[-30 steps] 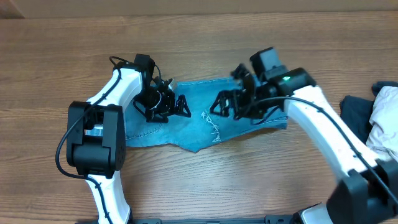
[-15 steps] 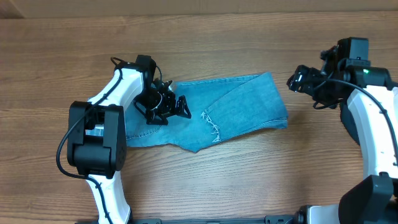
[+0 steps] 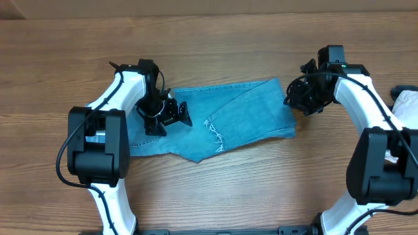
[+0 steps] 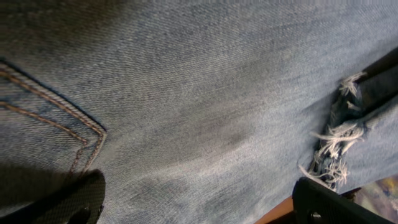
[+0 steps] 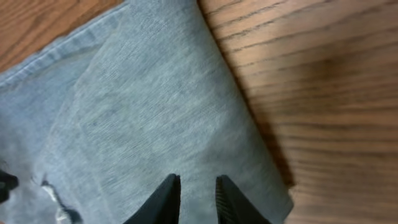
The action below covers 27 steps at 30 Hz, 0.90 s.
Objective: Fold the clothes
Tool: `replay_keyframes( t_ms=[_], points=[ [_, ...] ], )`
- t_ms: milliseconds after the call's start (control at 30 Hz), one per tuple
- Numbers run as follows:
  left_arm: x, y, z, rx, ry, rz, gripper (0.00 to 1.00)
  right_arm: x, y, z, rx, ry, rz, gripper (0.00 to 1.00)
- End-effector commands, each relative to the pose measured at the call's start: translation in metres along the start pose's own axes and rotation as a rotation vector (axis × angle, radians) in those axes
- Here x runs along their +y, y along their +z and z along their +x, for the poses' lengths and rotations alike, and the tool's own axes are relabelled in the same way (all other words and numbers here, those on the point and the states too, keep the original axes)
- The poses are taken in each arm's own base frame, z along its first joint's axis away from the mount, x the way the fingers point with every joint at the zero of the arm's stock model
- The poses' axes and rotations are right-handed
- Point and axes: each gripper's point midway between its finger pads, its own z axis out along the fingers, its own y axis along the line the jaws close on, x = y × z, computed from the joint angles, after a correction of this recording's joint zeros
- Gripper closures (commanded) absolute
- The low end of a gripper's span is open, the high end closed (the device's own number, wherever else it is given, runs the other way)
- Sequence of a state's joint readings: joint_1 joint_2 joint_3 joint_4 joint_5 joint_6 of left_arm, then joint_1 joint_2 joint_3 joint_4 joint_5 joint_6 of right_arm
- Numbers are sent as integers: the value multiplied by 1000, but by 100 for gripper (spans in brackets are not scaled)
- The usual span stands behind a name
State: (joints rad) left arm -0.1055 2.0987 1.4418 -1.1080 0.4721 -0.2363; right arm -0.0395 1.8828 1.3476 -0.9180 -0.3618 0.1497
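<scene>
Wooden table — left gripper over folded jeans

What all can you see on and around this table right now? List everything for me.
jeans: one, light blue denim, folded across the middle of the table, frayed hem showing.
white cloth: one, white, at the right edge of the overhead view, cut off.
table: one, brown wood, under everything.
left arm: one, white and black.
right arm: one, white and black.
left pincer: one, black, wide open over the jeans by a stitched pocket.
right pincer: one, black, narrow gap, over the jeans' right end.
</scene>
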Motion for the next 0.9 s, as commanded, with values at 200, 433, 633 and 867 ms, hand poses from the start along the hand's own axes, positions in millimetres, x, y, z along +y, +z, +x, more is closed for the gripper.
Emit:
replay_keyframes(
  t_ms=[200, 433, 633, 867],
  points=[
    [56, -9, -19, -66, -75, -162, 0, 37, 47, 24, 135, -69, -116, 86],
    [74, -19, -29, -103, -123, -145, 0, -3, 74, 27, 152, 59, 105, 86],
    [101, -33, -38, -146, -160, -128, 0, -12, 75, 23, 135, 59, 149, 86],
    [131, -47, -45, -190, -233, -128, 0, -18, 75, 21, 121, 79, 190, 88]
  ],
)
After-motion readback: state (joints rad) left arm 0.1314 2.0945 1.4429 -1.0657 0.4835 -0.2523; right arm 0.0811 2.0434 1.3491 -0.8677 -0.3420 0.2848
